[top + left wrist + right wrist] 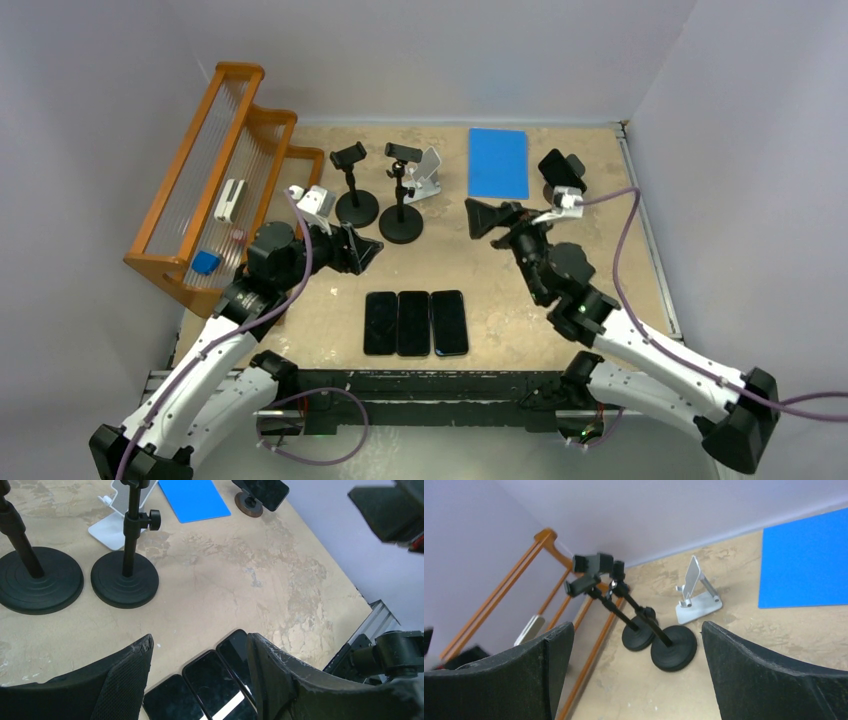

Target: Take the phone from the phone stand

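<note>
A black phone [560, 167] sits tilted on a small stand with a round brown base at the back right, next to the blue mat; it also shows at the top of the left wrist view [262, 490]. Three more black phones [415, 322] lie flat side by side at the near middle, and they show under my left fingers [215, 685]. My left gripper [366, 250] [199, 645] is open and empty above the table, left of centre. My right gripper [484, 218] [636, 630] is open and empty, to the left of the phone on the stand and facing left.
Two black round-base clamp stands [357, 190] [402, 212] and a white folding stand [428, 176] stand at the back middle. A blue mat [498, 162] lies at the back. An orange wooden rack [215, 180] lines the left edge. Walls close the back and the sides.
</note>
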Robot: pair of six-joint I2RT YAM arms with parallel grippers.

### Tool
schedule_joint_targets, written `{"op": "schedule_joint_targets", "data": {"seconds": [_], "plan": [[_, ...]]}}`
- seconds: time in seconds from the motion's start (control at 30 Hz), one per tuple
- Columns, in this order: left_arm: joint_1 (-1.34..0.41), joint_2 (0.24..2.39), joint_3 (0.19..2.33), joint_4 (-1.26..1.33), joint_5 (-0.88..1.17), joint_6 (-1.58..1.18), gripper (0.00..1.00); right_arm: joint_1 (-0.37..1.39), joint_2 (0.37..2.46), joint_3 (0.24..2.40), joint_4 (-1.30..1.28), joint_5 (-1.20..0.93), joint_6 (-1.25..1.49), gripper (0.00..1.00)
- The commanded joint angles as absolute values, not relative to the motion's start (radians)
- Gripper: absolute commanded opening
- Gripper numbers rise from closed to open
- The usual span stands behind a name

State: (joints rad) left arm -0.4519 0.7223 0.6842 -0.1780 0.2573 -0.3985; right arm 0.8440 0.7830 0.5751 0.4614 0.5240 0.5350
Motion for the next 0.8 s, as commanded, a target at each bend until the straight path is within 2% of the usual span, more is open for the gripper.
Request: {"op": "schedule_joint_targets", "data": {"seconds": [0.0,0.13,0.33,0.63,0.77], "plan": [[-0.449,0.733,0.671,-0.102,0.272,-0.353,0.66,0.847,0.941,0.772,0.444,0.676,0.660,0.99],[-0.449,0.731,0.664,-0.101,0.252,-0.345,0.66,0.845,1.068,0.874,0.314,0.761,0.736,0.99],[-0.453,0.712,0.655,-0.081,0.241,-0.356,0.67,0.815,1.112,0.794,0.481,0.689,0.655,0.99],[-0.454,0.658,0.622,0.058,0.240,-0.401,0.70,0.622,1.192,0.843,0.420,0.603,0.701,0.98],[-0.454,0.729,0.730,0.093,0.250,-0.387,0.71,0.547,1.207,0.846,0.443,0.558,0.657,0.99]]}}
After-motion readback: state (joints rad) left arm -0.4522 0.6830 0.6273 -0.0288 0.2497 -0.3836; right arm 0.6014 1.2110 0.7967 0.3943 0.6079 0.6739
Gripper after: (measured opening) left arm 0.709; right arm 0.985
